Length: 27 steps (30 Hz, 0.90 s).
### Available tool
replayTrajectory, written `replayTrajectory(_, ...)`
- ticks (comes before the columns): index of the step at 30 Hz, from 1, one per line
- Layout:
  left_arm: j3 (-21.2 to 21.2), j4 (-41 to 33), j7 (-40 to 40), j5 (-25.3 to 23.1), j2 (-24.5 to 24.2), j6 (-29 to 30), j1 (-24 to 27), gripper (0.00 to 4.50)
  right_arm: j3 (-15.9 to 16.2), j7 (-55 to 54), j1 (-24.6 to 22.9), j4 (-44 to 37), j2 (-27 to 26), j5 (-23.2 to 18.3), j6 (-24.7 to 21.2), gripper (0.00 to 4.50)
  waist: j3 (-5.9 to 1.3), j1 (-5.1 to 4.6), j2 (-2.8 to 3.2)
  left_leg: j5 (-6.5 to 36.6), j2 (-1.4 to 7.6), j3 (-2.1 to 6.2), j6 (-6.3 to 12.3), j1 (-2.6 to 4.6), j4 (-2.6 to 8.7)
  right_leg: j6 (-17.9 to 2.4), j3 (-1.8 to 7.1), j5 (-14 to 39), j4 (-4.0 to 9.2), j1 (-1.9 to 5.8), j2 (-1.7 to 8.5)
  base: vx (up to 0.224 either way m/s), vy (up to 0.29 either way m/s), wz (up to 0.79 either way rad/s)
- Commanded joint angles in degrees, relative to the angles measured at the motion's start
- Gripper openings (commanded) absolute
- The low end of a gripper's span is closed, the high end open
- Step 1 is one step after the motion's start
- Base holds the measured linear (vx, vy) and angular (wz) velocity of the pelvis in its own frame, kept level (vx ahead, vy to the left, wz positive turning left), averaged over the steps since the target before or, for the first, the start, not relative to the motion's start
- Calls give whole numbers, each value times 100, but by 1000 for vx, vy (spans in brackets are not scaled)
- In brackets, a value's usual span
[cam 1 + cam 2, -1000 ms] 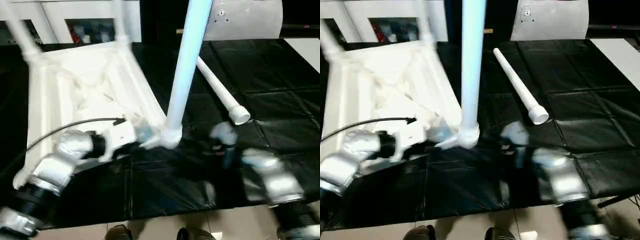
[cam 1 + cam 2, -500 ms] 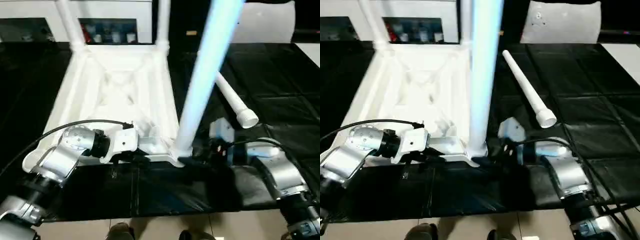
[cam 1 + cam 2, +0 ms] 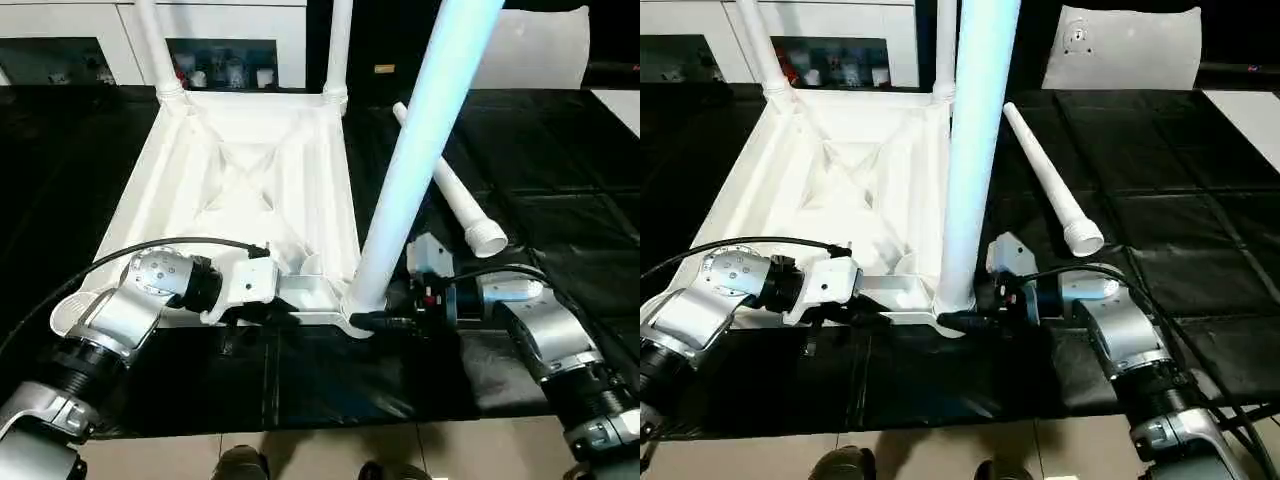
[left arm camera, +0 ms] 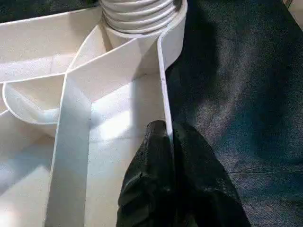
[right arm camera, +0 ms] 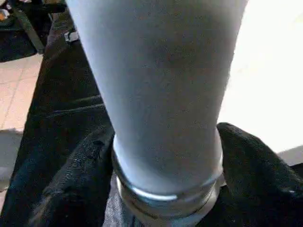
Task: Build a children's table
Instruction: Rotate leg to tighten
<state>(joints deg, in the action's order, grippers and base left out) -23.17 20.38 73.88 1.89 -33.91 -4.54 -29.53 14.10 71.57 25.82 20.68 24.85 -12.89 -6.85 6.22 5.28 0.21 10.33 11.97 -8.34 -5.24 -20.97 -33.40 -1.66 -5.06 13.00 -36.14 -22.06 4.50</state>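
Left eye view: near leg (image 3: 420,150) stands upright in table top (image 3: 240,190).

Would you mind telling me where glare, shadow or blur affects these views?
Left eye view: the upright leg near the camera looks bluish, the tabletop bright but legible. Left wrist view: sharp shadows between the ribs. Right wrist view: the leg's base is soft, and the background beside it is blown out white.

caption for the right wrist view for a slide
Right hand straddling the base of an upright white table leg.
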Motion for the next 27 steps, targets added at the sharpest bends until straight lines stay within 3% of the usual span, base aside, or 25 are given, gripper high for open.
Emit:
replayTrajectory(1, -294, -13, 327, -216, 8, -152, 13, 0, 42, 82, 81, 39, 8, 0, -25, 304, -491, -29, 49, 398, 115, -64, 459, 21, 314, -1635, 323, -475, 311, 341, 339, 0, 0, 0)
replayTrajectory(9, -226, -72, 282, -163, -32, -37, 98, 0, 108, 197, 46, -4, -3, -48, -201, 280, -458, -31, 55, 447, 117, -62, 459, 27, 323, -1626, 324, -408, 321, 326, 333, 0, 0, 0)
replayTrajectory(14, 140, -471, -290, 77, 99, 599, 355, 0, 33, -33, -320, -362, -150, -224, -515, 279, -411, -42, 72, 570, 133, -56, 456, 36, 346, -1637, 325, -306, 342, 303, 339, 0, 0, 0)
replayTrajectory(15, 379, -806, -855, 116, 238, 1138, 502, 0, 13, -555, -552, -630, -374, -151, -591, 279, -381, -56, 79, 623, 128, -62, 441, 30, 355, -1625, 327, -223, 351, 286, 328, 0, 0, 0)
replayTrajectory(16, 389, -820, -877, 120, 245, 1161, 509, 0, 13, -578, -562, -641, -384, -147, -593, 279, -363, -62, 78, 731, 153, -53, 369, 29, 374, -1573, 335, -47, 367, 291, 351, 0, 0, 0)
replayTrajectory(18, 647, -1252, -1452, 219, 468, 1807, 665, 0, -8, -1286, -769, -854, -723, 12, -685, 278, -327, -84, 58, 944, 130, -57, 278, 31, 415, -1444, 330, 538, 434, 280, 345, 0, 0, 0)
replayTrajectory(19, 806, -1780, -2090, 209, 856, 2479, 849, 0, -77, -2178, -848, -926, -1293, 118, -940, 278, -257, -130, 46, 1240, 126, -59, 104, 17, 473, -1264, 338, 1313, 496, 258, 348, 0, 0, 0)
replayTrajectory(20, 806, -1780, -2090, 209, 856, 2479, 849, 0, -77, -2178, -848, -926, -1293, 118, -940, 278, -257, -159, 39, 1328, 128, -49, 34, 19, 486, -1184, 341, 1559, 506, 267, 359, 0, 0, 0)
replayTrajectory(21, 870, -1988, -2395, 174, 1080, 2754, 914, 0, -124, -2579, -830, -911, -1576, 151, -1063, 277, -220, -237, 1, 1437, 75, -30, -40, -17, 505, -955, 341, 2108, 558, 272, 343, 0, 0, 0)
replayTrajectory(23, 903, -2100, -2539, 154, 1192, 2901, 947, 0, -148, -2766, -823, -914, -1710, 166, -1131, 277, -216, -311, -9, 1545, 49, -24, -47, 29, 496, -755, 377, 2494, 622, 215, 333, 0, 0, 0)
replayTrajectory(24, 942, -2216, -2880, 78, 1495, 3145, 950, 0, -214, -3163, -737, -829, -2014, 196, -1196, 277, -217, -326, 0, 1519, 47, -31, -14, 28, 489, -724, 394, 2513, 637, 208, 337, 0, 0, 0)
replayTrajectory(25, 967, -2308, -3364, -40, 1940, 3459, 899, 0, -341, -3754, -589, -675, -2465, 202, -1336, 277, -209, -371, -1, 1414, 66, -59, -1, 44, 491, -776, 425, 2370, 641, 149, 316, 0, 0, 0)
replayTrajectory(27, 991, -2245, -3810, -190, 2309, 3599, 792, 0, -438, -4227, -454, -530, -2788, 242, -1405, 277, -239, -374, -13, 1273, 49, -51, 11, 26, 478, -767, 415, 2210, 631, 180, 310, 0, 0, 0)
